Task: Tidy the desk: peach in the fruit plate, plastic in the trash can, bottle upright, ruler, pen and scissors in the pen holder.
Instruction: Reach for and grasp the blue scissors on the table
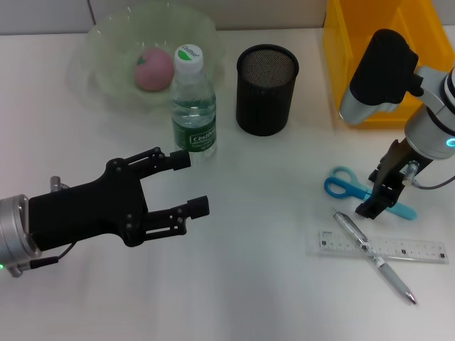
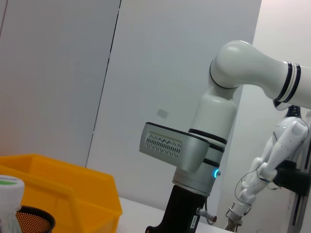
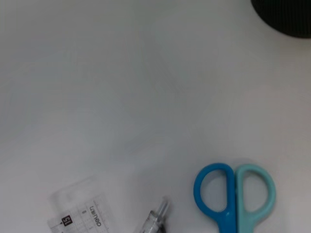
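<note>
Nearest us, our left tool [image 1: 195, 185] hangs wide open beside the upright clear bottle [image 1: 193, 103]. Our right tool [image 1: 380, 195] sits over the blue scissors [image 1: 346, 185]; we cannot tell its opening. Pink peach [image 1: 153, 69] rests in the translucent plate [image 1: 99, 64]. Ruler [image 1: 419, 249] and pen [image 1: 377, 259] lie crossed on the table [image 1: 249, 284], outside the black mesh holder [image 1: 266, 89].

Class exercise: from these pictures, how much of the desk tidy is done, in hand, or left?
Done: peach in fruit plate, bottle upright. In hand: right gripper over the scissors. Left: ruler and pen still outside the pen holder. Left gripper open, idle.
</note>
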`<state>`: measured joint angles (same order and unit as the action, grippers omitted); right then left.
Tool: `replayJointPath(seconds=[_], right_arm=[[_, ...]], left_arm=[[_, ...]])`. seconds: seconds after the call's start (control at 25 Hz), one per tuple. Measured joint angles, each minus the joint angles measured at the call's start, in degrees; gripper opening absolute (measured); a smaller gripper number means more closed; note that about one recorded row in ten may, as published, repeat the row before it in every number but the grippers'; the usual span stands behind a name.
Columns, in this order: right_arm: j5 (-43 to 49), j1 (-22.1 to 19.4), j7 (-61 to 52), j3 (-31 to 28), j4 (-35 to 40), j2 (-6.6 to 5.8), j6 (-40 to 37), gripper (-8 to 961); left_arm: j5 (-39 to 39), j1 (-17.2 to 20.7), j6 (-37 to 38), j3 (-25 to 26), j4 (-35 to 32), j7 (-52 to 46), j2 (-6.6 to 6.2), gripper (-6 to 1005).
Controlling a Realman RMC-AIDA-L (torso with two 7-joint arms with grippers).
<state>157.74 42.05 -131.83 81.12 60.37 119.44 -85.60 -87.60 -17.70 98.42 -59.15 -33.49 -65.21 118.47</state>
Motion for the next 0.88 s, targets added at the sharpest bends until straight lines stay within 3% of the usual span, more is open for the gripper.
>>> replayJointPath(seconds=[0.64,0.88], right_arm=[[-0.1,-0.1,-0.3,0.0,-0.3,0.04,0.2,679],[-0.2,-0.1,-0.3,0.0,-0.3,0.07,0.1,621]], left_arm=[[0.0,0.0,-0.1,0.1,0.0,0.0,0.00,812],[0.0,0.0,0.0,0.1,0.0,0.0,0.00,812]])
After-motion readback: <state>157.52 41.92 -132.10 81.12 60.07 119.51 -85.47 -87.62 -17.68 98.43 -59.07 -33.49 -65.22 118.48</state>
